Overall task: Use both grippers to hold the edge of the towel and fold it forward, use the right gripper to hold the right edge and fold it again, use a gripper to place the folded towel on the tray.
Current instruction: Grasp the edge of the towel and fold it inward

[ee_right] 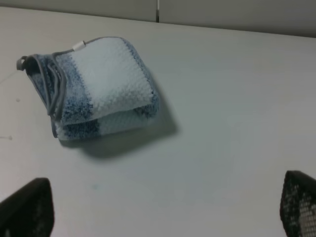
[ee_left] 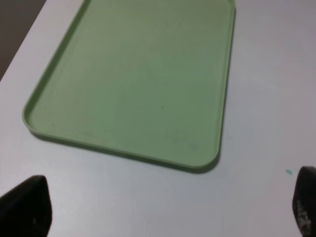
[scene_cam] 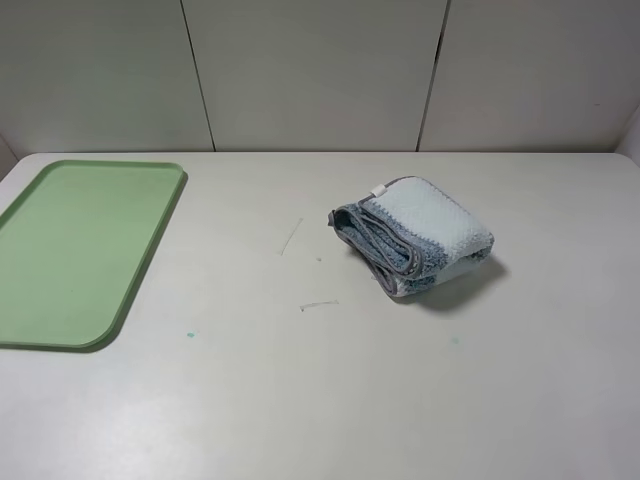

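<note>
The towel [scene_cam: 420, 235] lies folded into a thick bundle on the table, right of centre, with white and blue-grey stripes. Its grey hem, the edge of the towel [scene_cam: 385, 255], shows in stacked layers on the bundle's left side, and a small white tag [scene_cam: 379, 192] sits at the far corner. The pale-green tray [scene_cam: 80, 240] lies flat at the far left with nothing in it. Neither arm shows in the high view. My left gripper [ee_left: 165, 207] is open above the table just short of the tray [ee_left: 138, 84]. My right gripper [ee_right: 163, 207] is open, well short of the towel [ee_right: 98, 89], and holds nothing.
The white table [scene_cam: 300, 400] has a few faint scratches and small green specks between tray and towel. Grey wall panels [scene_cam: 320, 70] stand along its far edge. In the left wrist view the table's edge [ee_left: 24, 49] runs close beside the tray.
</note>
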